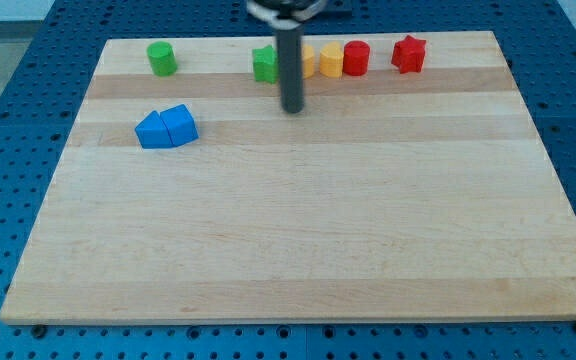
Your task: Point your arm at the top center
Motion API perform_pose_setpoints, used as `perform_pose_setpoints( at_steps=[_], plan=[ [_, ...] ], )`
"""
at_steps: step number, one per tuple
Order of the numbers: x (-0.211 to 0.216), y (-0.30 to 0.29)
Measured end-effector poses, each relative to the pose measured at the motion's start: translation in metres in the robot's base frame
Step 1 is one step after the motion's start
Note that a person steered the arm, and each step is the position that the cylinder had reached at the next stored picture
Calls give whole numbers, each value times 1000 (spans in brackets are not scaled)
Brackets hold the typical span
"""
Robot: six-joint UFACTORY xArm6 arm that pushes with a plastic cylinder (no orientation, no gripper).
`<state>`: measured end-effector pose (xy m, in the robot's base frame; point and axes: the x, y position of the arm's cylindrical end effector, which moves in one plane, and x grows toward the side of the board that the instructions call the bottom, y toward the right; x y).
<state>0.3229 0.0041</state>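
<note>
Item: tip [293, 108], no claw fitted, so no claw state to tell; it rests near the tabletop [298, 230] top centre. Risk: advancing nudges green block [264, 65] or yellow block [309, 60].

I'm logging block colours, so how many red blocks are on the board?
2. A red cylinder sits in the top row beside a yellow block; a red star is further toward the view's right. My tip hides none that I can tell.
</note>
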Motion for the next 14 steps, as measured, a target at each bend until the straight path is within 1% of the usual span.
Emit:
perform_pose_setpoints(
  at_steps=[1,3,4,6,7,8,9,10,11,12,14],
  plan=[
    [-36,-27],
    [-73,-99],
    [-73,-75],
    [-110,-5],
    [-130,-4],
    [-130,-57],
    [-122,-134],
    [-118,-128],
    [-126,-62],
    [-121,7],
    [-114,59]
  ],
)
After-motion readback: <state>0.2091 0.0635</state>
